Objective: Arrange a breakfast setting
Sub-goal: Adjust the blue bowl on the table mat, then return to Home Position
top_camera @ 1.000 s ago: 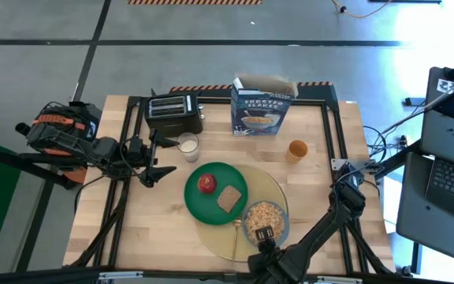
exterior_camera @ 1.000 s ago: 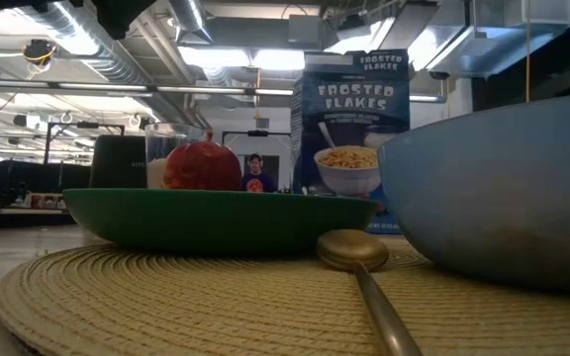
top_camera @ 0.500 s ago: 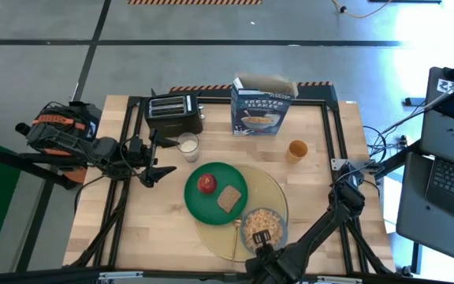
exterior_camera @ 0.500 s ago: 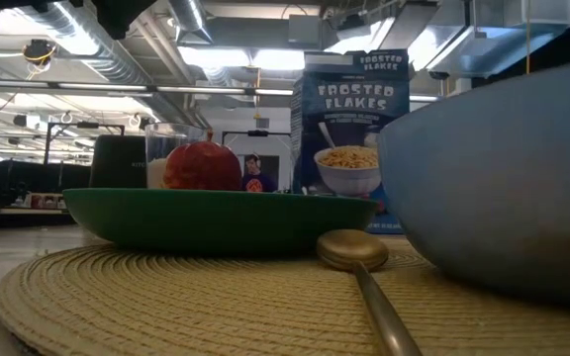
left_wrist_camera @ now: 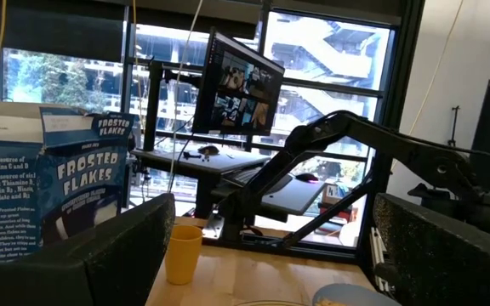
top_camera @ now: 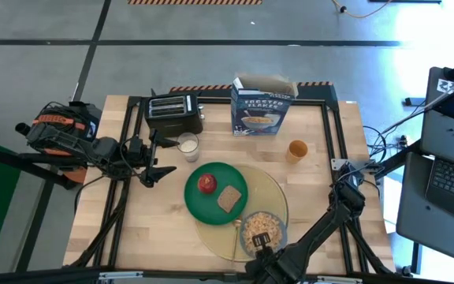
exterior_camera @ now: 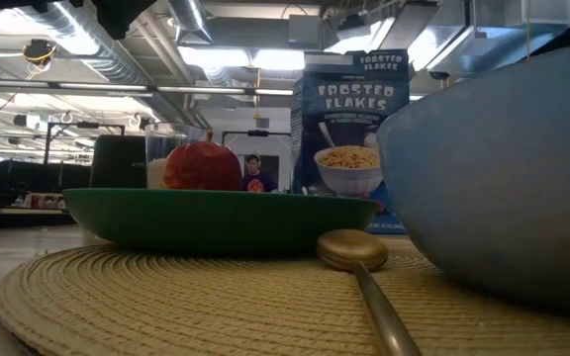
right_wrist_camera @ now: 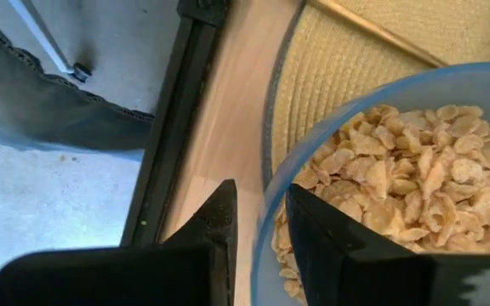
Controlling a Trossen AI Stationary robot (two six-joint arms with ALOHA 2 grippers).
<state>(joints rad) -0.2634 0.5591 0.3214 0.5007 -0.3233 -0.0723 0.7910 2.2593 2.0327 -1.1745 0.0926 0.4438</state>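
The blue-grey bowl [top_camera: 262,229] of cereal sits at the near edge of the round yellow mat [top_camera: 273,186]. My right gripper [top_camera: 262,236] comes from the table's near edge and is shut on the bowl's rim. The green plate [top_camera: 198,203] rests on the mat's left part and carries the red apple [top_camera: 206,183] and the toast slice [top_camera: 228,199]. A spoon [top_camera: 235,235] lies on the mat beside the bowl. My left gripper [top_camera: 166,155] is open and empty at the table's left, next to the milk glass [top_camera: 187,145]. My right gripper holds the bowl's near rim [right_wrist_camera: 260,223], with one finger [right_wrist_camera: 317,234] inside on the cereal side and one finger [right_wrist_camera: 221,217] outside the wall. The fingers come slanting from the table's near side. Whether the bowl is lifted off the mat I cannot tell.
The blue cereal box [top_camera: 260,106] stands at the far edge, with a black toaster [top_camera: 173,112] to its left. The orange cup [top_camera: 296,150] stands to the right of the mat. Bare wood lies at the near left and at the right of the mat.
My right gripper has drawn back toward the table's near edge and a little to the left, taking the bowl with it. In the low view the bowl has come nearer. The plate, the spoon and my left arm have kept still.
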